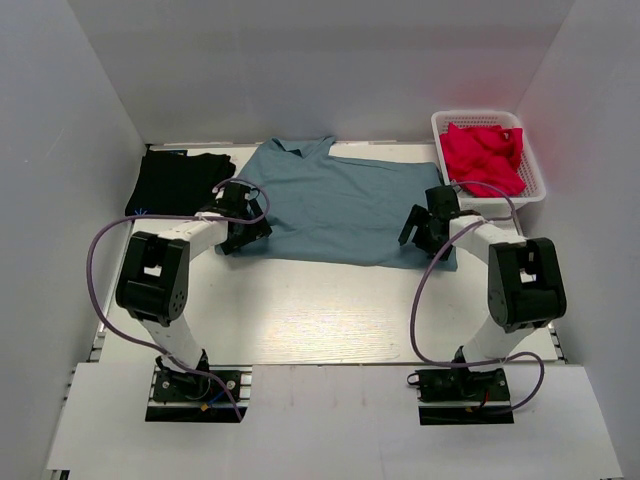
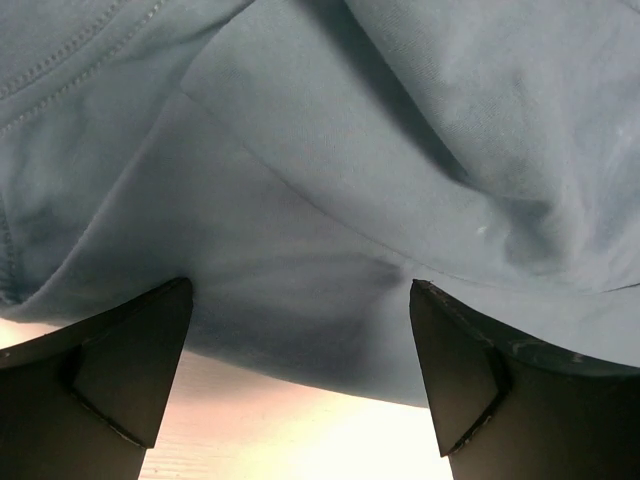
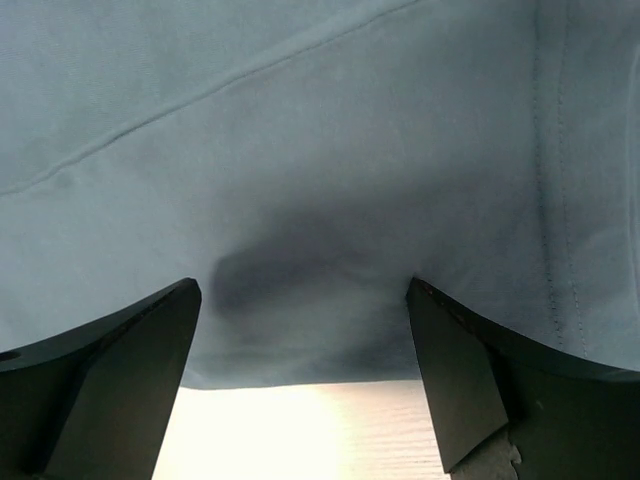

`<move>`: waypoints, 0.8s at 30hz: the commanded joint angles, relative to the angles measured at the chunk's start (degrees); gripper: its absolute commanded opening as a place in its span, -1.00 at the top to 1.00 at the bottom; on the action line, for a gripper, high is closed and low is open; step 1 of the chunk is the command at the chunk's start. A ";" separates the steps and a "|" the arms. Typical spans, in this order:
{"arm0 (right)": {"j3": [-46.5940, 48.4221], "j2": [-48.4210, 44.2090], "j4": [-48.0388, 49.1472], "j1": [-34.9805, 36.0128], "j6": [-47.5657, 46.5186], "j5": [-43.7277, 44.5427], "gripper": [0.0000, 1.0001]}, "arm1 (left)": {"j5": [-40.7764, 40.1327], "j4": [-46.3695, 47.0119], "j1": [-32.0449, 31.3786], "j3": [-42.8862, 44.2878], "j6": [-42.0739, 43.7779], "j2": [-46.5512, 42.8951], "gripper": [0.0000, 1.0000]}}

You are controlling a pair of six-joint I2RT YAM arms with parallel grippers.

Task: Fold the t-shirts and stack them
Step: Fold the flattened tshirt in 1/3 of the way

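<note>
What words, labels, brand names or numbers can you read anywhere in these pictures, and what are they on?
No text can be read in any view.
blue-grey t-shirt: plain cloth, no print or tag showing.
black t-shirt: a small blue mark at its near edge, too small to tell whether it is lettering.
white basket and the red cloth in it: no lettering visible.

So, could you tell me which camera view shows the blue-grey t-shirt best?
Top external: nearly the whole blue-grey t-shirt shows, spread out. Both wrist views show only cloth at its near edge.
</note>
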 commanded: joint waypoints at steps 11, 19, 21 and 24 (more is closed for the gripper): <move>-20.05 -19.13 -8.85 3.03 1.82 0.70 -0.81 | 0.85 -19.49 -1.16 -20.01 -11.89 -17.87 -1.00; -20.59 -30.12 -10.71 7.60 -3.88 -3.97 -0.81 | 8.05 -23.56 -1.16 -21.10 -9.01 -39.23 -1.00; -18.13 -32.76 -10.88 8.13 -4.59 -2.91 -0.81 | 9.20 -19.69 -1.16 -18.20 -7.16 -41.17 -1.00; -15.06 -35.13 -10.44 8.13 -5.56 -2.12 -0.81 | 10.95 -14.77 -1.16 -11.80 -4.44 -37.95 -1.00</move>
